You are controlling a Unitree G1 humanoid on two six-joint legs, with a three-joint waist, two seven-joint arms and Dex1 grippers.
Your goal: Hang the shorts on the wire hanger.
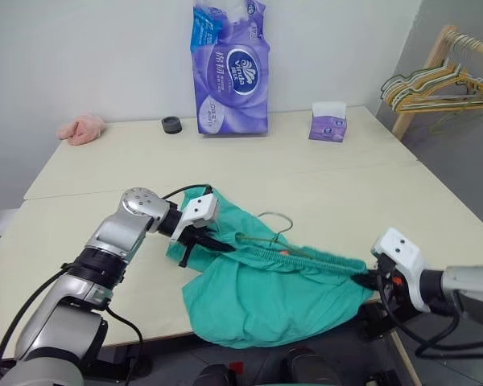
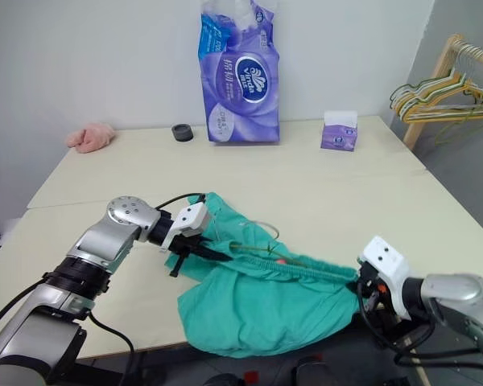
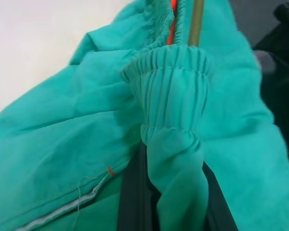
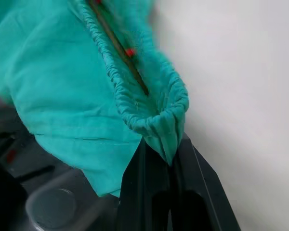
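Teal-green cloth shorts (image 1: 266,297), lying lower centre over the thin olive-grey wire hanger (image 1: 275,233), are being pinched at both waistband ends by left gripper (image 1: 213,241) and right gripper (image 1: 369,280), so even tension should be helping.

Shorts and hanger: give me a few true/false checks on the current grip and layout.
1. Both grippers are shut on the waistband of the shorts. True: the left gripper and the right gripper each pinch one end.
2. The wire hanger lies on bare table away from the cloth. False: its bar runs inside the waistband, with the hook sticking out above the shorts.
3. The purple tissue pack stands upright at the table's far edge. True.
4. The pink cloth lies on top of the shorts. False: it sits at the far left corner of the table.
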